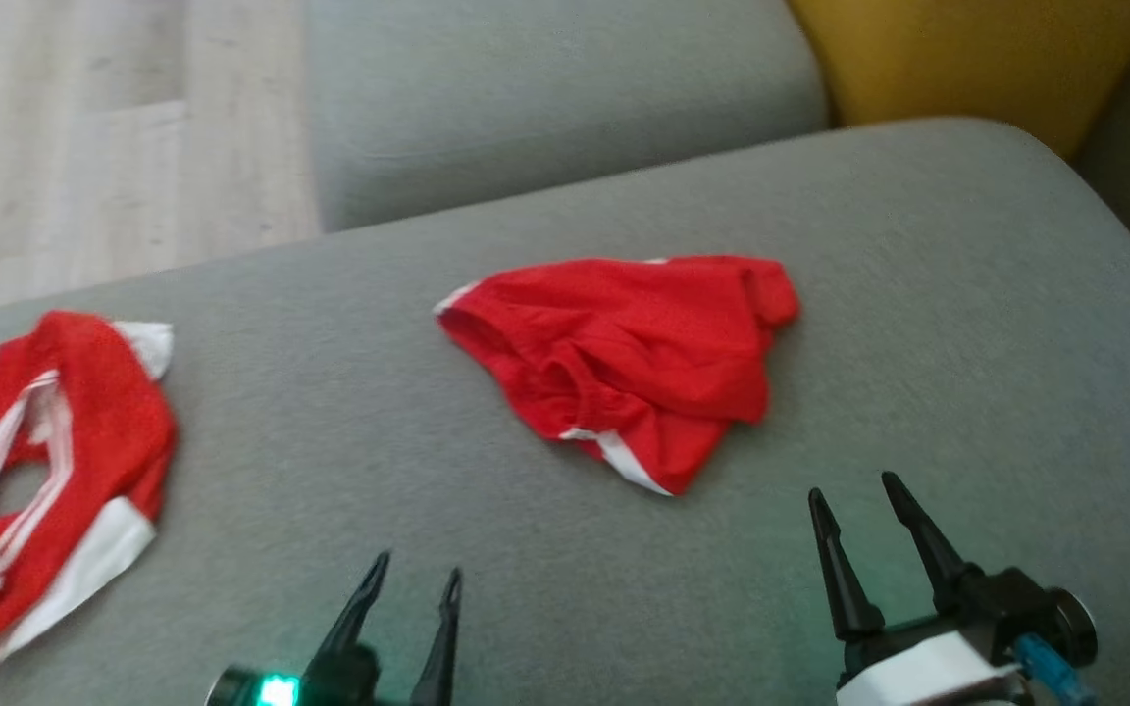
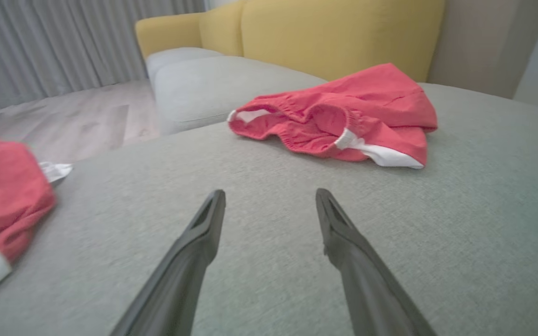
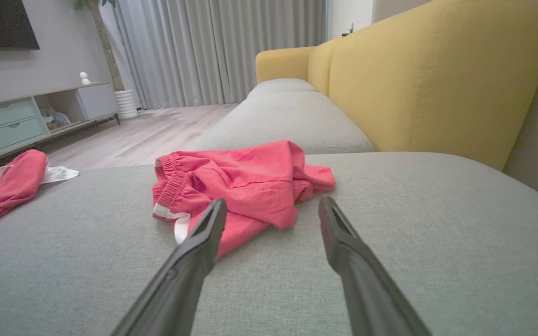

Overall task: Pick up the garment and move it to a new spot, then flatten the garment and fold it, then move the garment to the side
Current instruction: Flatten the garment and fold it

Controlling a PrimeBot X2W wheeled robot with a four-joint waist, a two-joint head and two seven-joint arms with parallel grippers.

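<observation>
- The red garment (image 1: 624,363) lies bunched up in the middle of the grey sofa seat (image 1: 967,294).
- The left claw (image 1: 419,565) and the right claw (image 1: 851,486) are both spread wide and hold nothing.
- I think the first step, the pick-up, is not yet begun.
- Next, a claw must reach the cloth and pinch an edge.
- Another red cloth (image 1: 55,461) lies far to the left.
- I see no words to read.

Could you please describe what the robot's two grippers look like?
Both have two long, tapering black fingers. The left gripper has a glowing green light at its base; the right gripper has a white casing and a blue cable.
</observation>
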